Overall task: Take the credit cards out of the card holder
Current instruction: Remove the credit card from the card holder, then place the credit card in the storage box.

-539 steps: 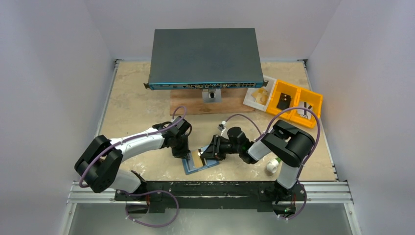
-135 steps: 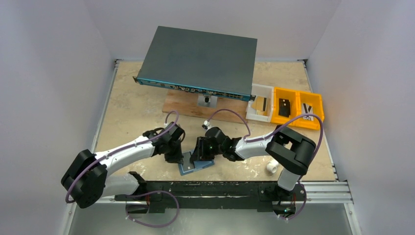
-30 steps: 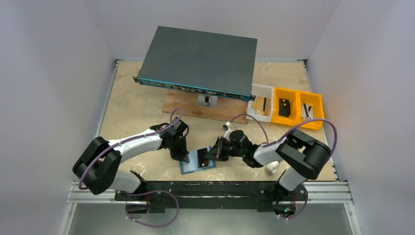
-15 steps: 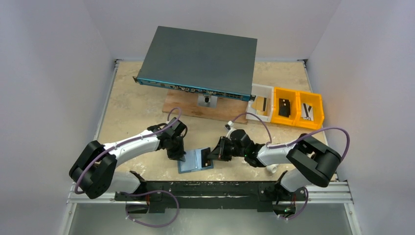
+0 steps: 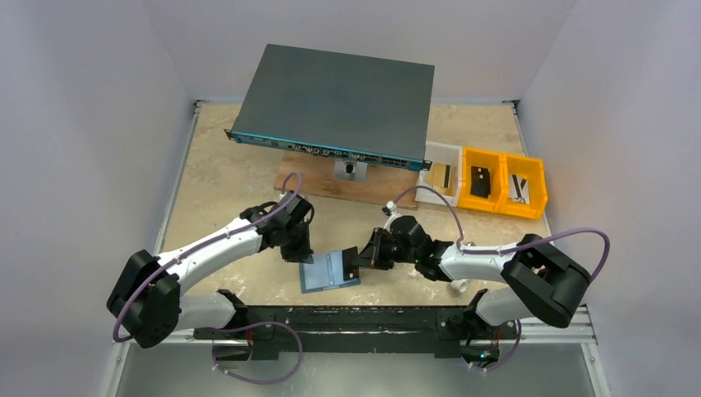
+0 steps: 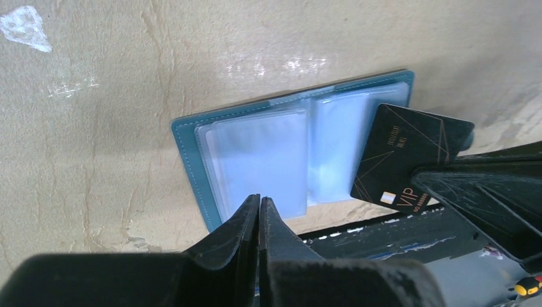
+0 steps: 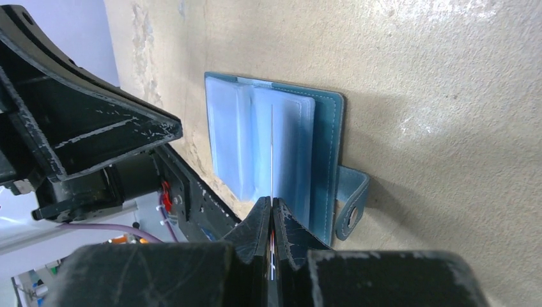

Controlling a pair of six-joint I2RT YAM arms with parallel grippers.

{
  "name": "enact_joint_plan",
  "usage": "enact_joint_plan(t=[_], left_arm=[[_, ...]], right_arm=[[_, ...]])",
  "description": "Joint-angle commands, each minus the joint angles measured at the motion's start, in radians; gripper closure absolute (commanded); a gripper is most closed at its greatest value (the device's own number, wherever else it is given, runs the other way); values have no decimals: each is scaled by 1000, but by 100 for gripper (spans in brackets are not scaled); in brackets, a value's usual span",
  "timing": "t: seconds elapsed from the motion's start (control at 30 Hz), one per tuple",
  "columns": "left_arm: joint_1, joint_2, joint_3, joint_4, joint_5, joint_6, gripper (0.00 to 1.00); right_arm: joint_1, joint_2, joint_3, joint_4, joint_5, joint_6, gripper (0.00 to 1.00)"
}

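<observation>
The card holder lies open and flat near the table's front edge, steel-blue with clear inner sleeves. My right gripper is shut on a black credit card printed "VIP". It holds the card on edge over the holder's right half, and in the right wrist view the card shows only as a thin line. I cannot tell if it still sits in a sleeve. My left gripper is shut and empty, its tips over the holder's back left corner. The holder's strap sticks out sideways.
A large dark grey box rests tilted on a wooden board at the back. One white bin and two orange bins stand back right. A small white object lies by the right arm. A black rail lines the front edge.
The right gripper has drawn the black card a little to the right across the holder. The left gripper has risen a little, staying by the holder's left edge.
</observation>
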Motion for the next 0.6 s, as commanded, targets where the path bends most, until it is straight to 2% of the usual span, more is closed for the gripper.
enact_joint_plan(t=[0.0,0.17,0.27,0.33,0.43,0.5,0.57], left_arm=[[8,-56,51,-22,-2,21,95],[8,-91,69,-41,0,25,85],[8,-112,77,-51,2,30,67],[8,-130,82,-56,1,34,48],[8,-155,90,-67,-1,39,29],[8,-165,98,-74,-1,46,21],[8,-171,108,-83,-2,57,18]], right_arm=[[-7,-55,46,-50,36,-30,100],[-10,-110,53,-101,56,-33,100],[-10,-151,56,-135,73,-32,100],[-11,-184,62,-173,93,-33,100],[-11,-241,70,-223,125,-32,100],[-11,-270,76,-256,146,-30,100],[-11,-298,81,-294,166,-25,100]])
